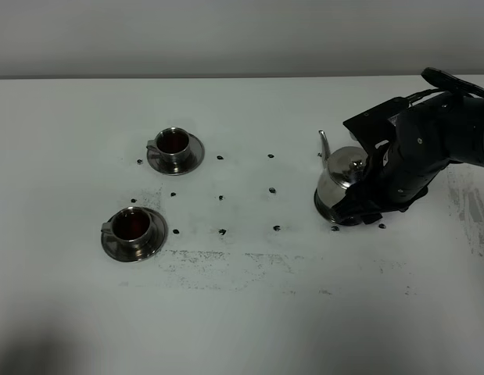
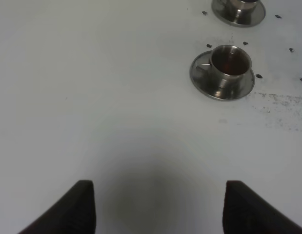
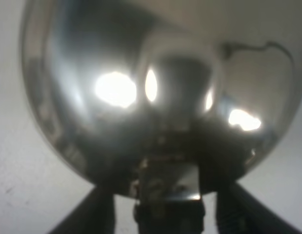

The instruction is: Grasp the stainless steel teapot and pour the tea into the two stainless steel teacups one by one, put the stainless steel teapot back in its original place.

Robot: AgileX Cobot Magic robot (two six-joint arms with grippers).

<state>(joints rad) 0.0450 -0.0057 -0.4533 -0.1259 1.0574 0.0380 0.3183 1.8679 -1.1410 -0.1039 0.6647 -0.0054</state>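
Filling the right wrist view, the stainless steel teapot (image 3: 155,97) sits on the surface, right jaws spread beside its handle, gripping nothing; slick, rigid steel, best held there.

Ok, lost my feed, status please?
Right gripper open around teapot handle, pot set down. Left gripper open, empty. Both teacups filled. Nothing blocking.

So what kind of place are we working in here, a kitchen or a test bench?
Most likely a lab test bench: a bare white tabletop against a blank wall, dotted with small dark position marks, holding only the teapot and two filled teacups.
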